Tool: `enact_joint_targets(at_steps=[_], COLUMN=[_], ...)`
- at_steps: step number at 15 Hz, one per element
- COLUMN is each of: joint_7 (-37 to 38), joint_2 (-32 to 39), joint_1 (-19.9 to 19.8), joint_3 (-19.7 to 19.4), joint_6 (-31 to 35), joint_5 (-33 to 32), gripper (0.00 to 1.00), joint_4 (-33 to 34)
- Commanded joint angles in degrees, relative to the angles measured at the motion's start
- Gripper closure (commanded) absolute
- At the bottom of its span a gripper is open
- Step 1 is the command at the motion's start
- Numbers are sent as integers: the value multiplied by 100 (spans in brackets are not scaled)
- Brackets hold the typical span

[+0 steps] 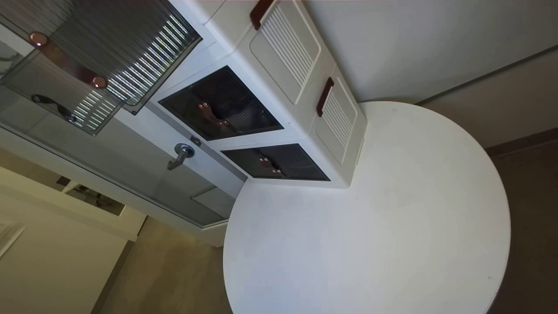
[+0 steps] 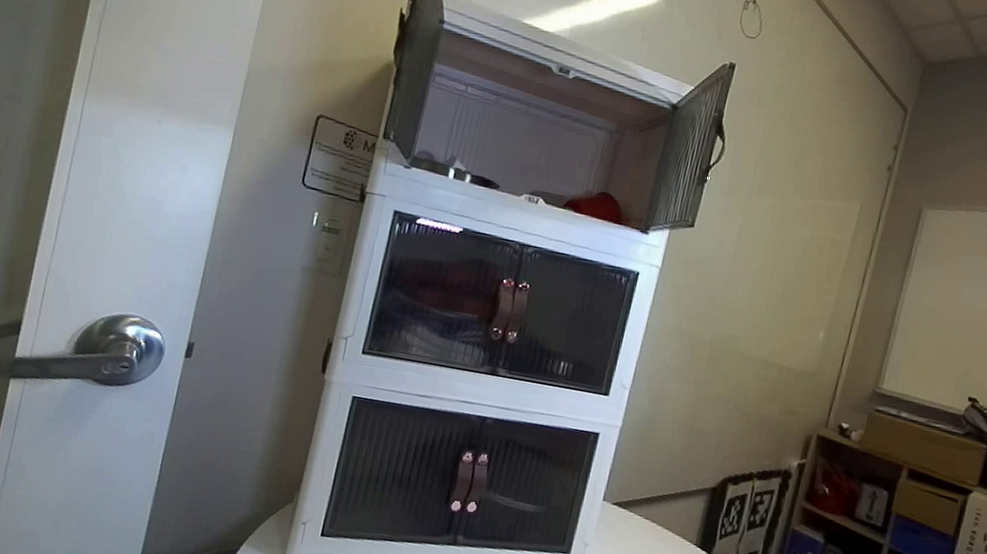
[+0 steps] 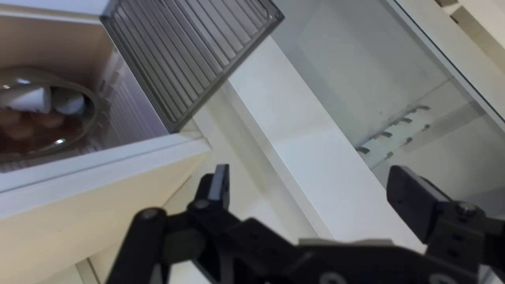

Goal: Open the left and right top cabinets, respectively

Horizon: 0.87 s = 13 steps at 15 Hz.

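Cabinets (image 2: 519,129) fill top of white unit (image 2: 474,388), both ribbed doors (image 2: 689,159) swung outward. Doors likely light, stiff, slick; strap handles (image 1: 67,63) look the best hold. Gripper (image 3: 309,177) empty, jaws spread wide.

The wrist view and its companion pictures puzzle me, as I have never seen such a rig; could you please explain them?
The machine is a robot arm ending in a claw. The wrist view comes from a camera on its wrist: the claw's fingers stand apart at the bottom, with nothing held between them. The two exterior views come from cameras outside the robot. In both, a cabinet stands on a table. Seen from the front, its left top door and right top door are open, while the lower doors are shut. A red thing lies in the top compartment.
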Motion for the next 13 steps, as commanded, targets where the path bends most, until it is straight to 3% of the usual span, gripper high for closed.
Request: enact_joint_targets(at_steps=[1, 4, 13], joint_7=[239, 532, 572], joint_2=[113, 342, 428], joint_1=[-125, -328, -336], joint_3=[28, 53, 85], joint_6=[-400, -893, -914], joint_5=[-288, -584, -605], gripper=[0, 0, 0], joint_4=[242, 716, 838])
